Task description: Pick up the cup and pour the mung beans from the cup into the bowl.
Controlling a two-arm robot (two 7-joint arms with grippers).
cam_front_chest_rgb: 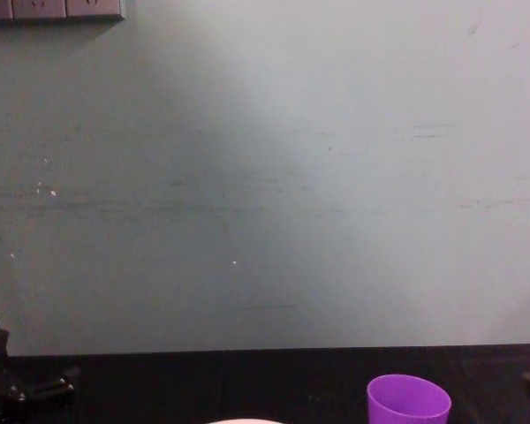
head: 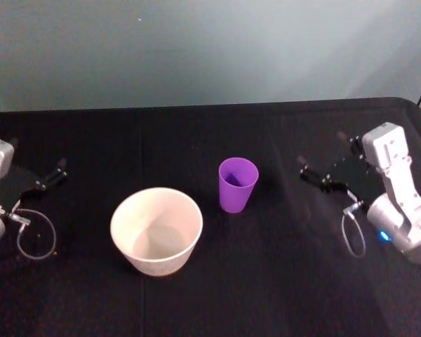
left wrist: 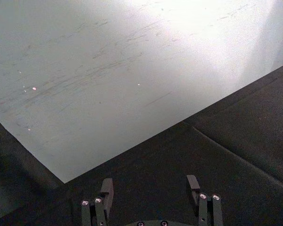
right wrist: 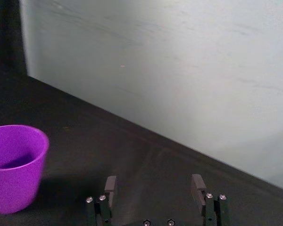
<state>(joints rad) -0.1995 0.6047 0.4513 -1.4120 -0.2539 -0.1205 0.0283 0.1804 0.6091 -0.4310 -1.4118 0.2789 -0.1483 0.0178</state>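
The purple cup point(head: 237, 184) stands upright mid-table, just right of the pale pinkish-white bowl point(head: 158, 264), and the two do not touch. The bowl looks empty. The cup's inside is in shadow, so the mung beans are hidden. My right gripper point(head: 321, 149) hovers open to the right of the cup, apart from it. From the right wrist, the cup point(right wrist: 14, 165) sits off to one side of the open right gripper point(right wrist: 153, 179). My left gripper point(head: 51, 174) rests open at the table's left edge, and the left wrist view shows the left gripper point(left wrist: 150, 181) holding nothing. The chest view shows the cup point(cam_front_chest_rgb: 408, 402).
A black cloth point(head: 281, 281) covers the table, which ends at a grey-green wall point(head: 210, 49) behind. A wall socket strip point(cam_front_chest_rgb: 53, 9) is high on the left. Cable loops point(head: 36, 239) hang by each wrist.
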